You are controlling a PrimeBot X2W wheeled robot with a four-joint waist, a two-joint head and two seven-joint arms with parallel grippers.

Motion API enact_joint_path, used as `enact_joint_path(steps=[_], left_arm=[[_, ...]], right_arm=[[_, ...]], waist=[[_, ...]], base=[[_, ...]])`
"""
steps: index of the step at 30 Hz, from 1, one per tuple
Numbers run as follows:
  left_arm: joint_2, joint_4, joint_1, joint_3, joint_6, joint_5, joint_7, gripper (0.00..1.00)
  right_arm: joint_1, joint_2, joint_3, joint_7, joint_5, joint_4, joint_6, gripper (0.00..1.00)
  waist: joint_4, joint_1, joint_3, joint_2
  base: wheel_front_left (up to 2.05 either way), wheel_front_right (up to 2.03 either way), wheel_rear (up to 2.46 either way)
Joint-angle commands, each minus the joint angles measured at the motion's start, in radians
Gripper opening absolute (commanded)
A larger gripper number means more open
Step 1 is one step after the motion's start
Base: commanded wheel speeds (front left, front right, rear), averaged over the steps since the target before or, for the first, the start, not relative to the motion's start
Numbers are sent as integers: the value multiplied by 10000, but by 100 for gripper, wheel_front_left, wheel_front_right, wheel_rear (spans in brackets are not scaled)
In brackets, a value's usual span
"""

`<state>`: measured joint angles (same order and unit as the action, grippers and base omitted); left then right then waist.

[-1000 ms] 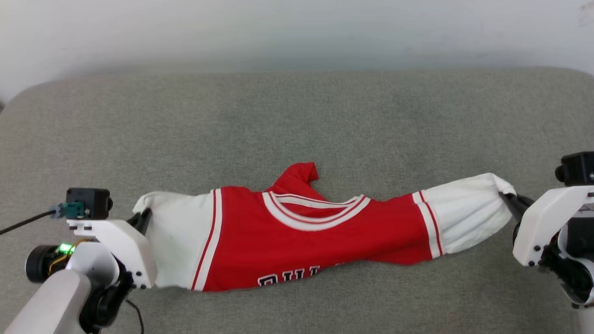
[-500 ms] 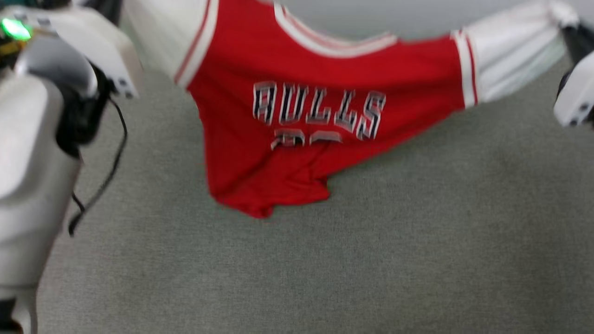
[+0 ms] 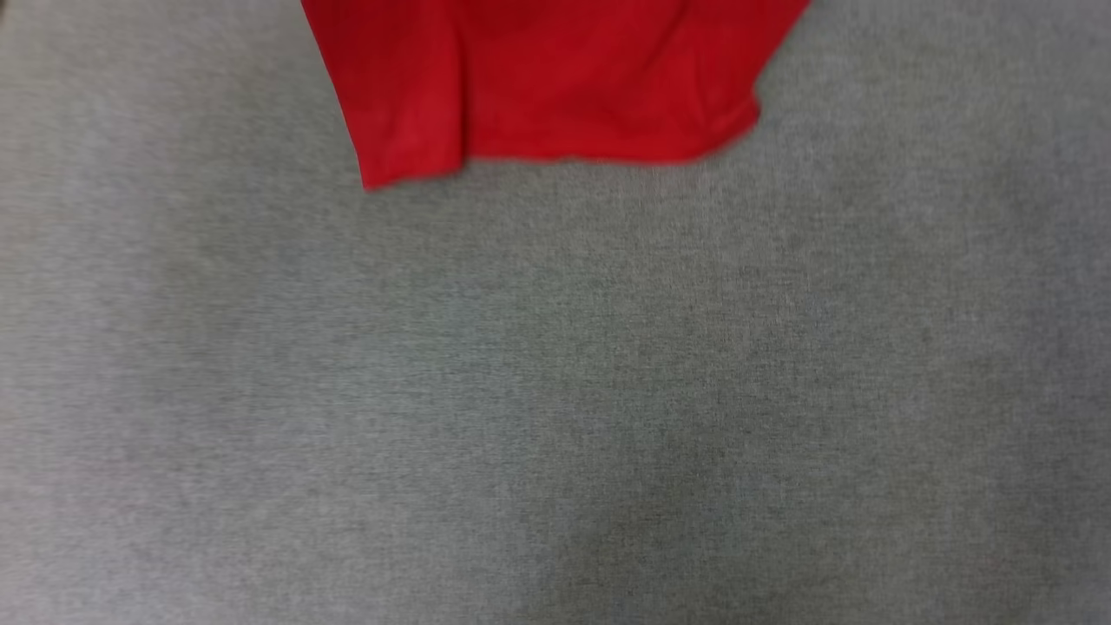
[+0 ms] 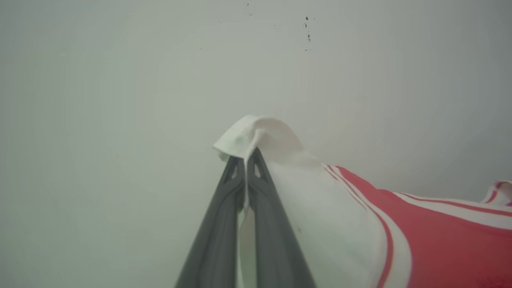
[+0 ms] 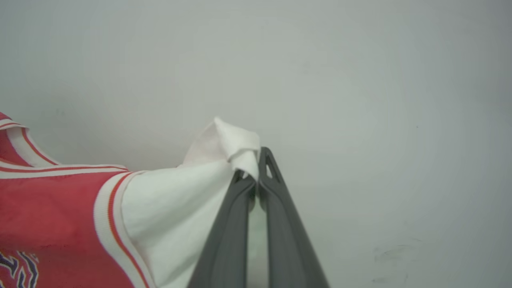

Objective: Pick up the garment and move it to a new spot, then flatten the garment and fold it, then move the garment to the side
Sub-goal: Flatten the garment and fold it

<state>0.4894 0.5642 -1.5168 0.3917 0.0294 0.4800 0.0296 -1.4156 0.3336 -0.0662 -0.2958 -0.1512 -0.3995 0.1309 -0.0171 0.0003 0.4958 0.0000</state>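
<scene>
The garment, a red jersey with white sleeves, hangs in the air. Its red lower hem (image 3: 555,95) dangles at the top of the head view, just above the grey surface. In the left wrist view my left gripper (image 4: 246,154) is shut on the tip of one white sleeve (image 4: 260,136), with the striped trim and red body (image 4: 440,248) running off to the right. In the right wrist view my right gripper (image 5: 256,162) is shut on the other white sleeve (image 5: 232,144), the red body (image 5: 48,216) with black letters at lower left.
A wide grey fabric-covered surface (image 3: 555,391) spreads below the hanging hem. Behind both grippers stands a plain pale wall (image 4: 120,80), with a few small dark specks high up in the left wrist view.
The garment has been lifted off the surface by both sleeves. The head camera has tilted down, so the grippers have left its view and the red hem alone remains.
</scene>
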Motion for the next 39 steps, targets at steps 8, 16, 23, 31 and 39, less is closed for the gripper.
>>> enact_joint_path(steps=[8, 16, 23, 31, 39], left_arm=[[-56, 1022, -1368, -247, -181, 61, 733, 0], [-326, 1799, -985, -231, -411, 389, 972, 0], [-801, 2992, 313, -387, -834, 1021, 1795, 0], [-937, 2866, 3584, -787, -1007, 1509, 2325, 0], [-1025, 483, 8256, -1588, -421, 1330, 2373, 0]], right_arm=[[-2304, -131, -861, 1200, 151, -1494, -4, 0], [-2687, -501, -1444, 1366, 12, -2684, -4, 0], [-1448, -869, -1781, 1952, -646, -4145, -4, 0], [2026, -653, -2386, 2673, -1764, -3958, -3, 0], [6447, -282, -2328, 2617, -2794, -2398, -4, 0]], waist=[[-359, -3, 966, 0], [-277, -3, 1499, 0], [-90, -3, 1323, 0], [-36, -3, -433, 0], [-81, -3, -2358, 0]], base=[[0, 0, 0], [0, 0, 0], [0, 0, 0], [0, 0, 0], [0, 0, 0]])
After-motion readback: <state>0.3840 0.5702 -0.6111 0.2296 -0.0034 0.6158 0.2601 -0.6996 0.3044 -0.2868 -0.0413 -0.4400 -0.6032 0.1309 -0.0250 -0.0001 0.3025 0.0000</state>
